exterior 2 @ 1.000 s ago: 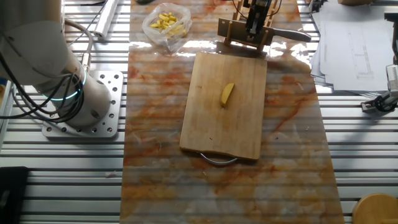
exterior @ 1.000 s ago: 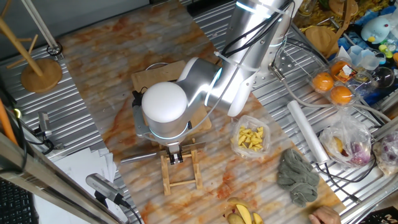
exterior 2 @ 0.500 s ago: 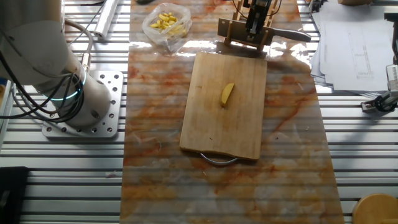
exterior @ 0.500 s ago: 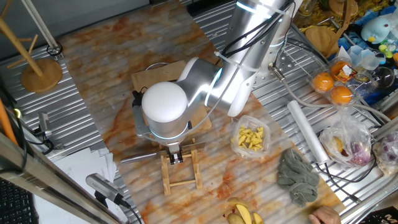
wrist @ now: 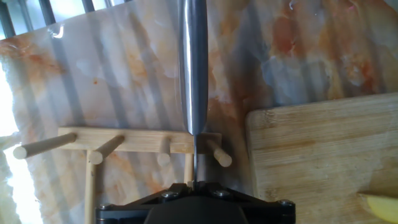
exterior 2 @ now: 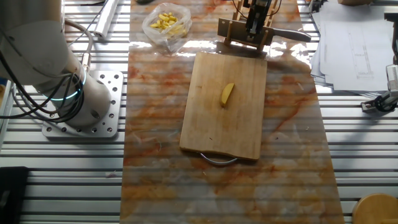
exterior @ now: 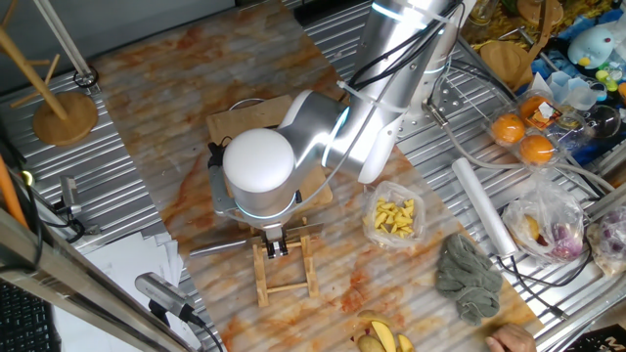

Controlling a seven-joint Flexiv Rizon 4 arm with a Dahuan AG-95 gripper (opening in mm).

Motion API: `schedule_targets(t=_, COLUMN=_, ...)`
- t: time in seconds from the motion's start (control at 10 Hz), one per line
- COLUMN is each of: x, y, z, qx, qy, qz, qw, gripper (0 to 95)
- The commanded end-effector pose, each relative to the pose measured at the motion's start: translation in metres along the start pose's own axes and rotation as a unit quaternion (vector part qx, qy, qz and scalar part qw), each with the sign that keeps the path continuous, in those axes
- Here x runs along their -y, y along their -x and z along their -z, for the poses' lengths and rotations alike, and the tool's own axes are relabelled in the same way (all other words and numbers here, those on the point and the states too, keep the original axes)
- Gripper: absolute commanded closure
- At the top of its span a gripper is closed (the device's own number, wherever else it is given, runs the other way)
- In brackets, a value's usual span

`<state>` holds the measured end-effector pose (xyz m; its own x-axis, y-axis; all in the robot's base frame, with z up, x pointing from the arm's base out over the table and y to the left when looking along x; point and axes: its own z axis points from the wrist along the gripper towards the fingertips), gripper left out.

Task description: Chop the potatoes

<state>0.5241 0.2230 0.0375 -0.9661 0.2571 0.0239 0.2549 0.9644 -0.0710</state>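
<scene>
Potato wedge (exterior 2: 227, 94), yellow with its skin still on, lies alone near the middle of the wooden cutting board (exterior 2: 211, 134); only its tip shows at the lower right corner of the hand view (wrist: 380, 204). Gripper (exterior 2: 256, 26) is well apart from it, down at the small wooden knife rack (exterior 2: 239, 37) just past the board's far edge. A kitchen knife (wrist: 193, 68) rests across that rack, blade edge-up along the hand camera's axis, silver metal handle sticking out to one side in the other fixed view (exterior 2: 289, 35). Fingers appear to straddle the knife where it crosses the rack (fingertips hidden behind the gripper body and blade, so cannot tell whether they are closed on it or merely around it).

Judgement: the wedge looks light, firm, and wet-slick, with a curved back, so it will likely roll or skid under a blade; it sits loose with nothing pinning it. No need to hold the wedge itself; the knife is the thing to take hold of, at the handle or spine close to the rack. A straight downward press across the wedge's short axis should cut it cleanly.

Yellow pieces (exterior 2: 165, 25) in a clear plastic tub sit off the board, not part of this.
</scene>
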Motion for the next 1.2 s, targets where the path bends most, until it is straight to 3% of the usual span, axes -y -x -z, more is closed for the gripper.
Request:
schedule_targets(t=0.1, x=-0.001, y=0.000, z=-0.001, qx=0.000, qy=0.000, qz=0.000, qw=1.0000, gripper=95.0)
schedule_targets(t=0.5, x=-0.001, y=0.000, z=-0.001, qx=0.000, qy=0.000, qz=0.000, qw=1.0000, gripper=95.0)
schedule_targets(t=0.6, x=0.065, y=-0.004, z=0.085, qx=-0.020, qy=-0.002, qz=0.066, qw=0.9976, gripper=95.0)
schedule_targets(t=1.2, x=0.064, y=-0.004, z=0.086, qx=-0.023, qy=0.016, qz=0.059, qw=0.9979, gripper=95.0)
